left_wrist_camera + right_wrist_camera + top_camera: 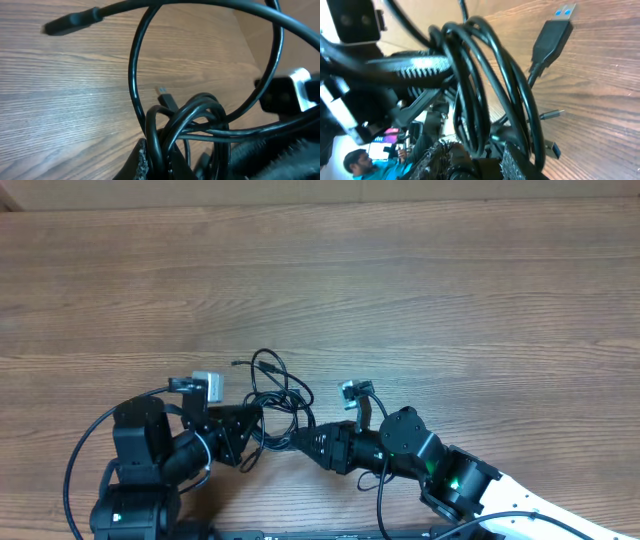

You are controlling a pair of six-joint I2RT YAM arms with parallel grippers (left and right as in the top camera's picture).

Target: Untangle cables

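Wood-grain table (420, 280), both arms at the cables (275, 392) near its front edge.
Overhead, you see the tangle at 1 o'clock from the left gripper (245, 430) and 11 o'clock from the right gripper (300, 442), loops running 12 to 6. Left wrist: fingers clenched on black coils, one wide loop arching toward 12. Right wrist: coils sit between the pads (437, 157); you cannot tell whether they bite.

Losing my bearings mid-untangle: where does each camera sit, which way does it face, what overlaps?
Overhead: above the table, facing down; left gripper and right gripper reach in from the bottom edge, meeting at the cables.
Left wrist: along its own fingers, onto the cable loops.
Right wrist: past its padded fingers, toward the left gripper.
Shared by all: the cables.
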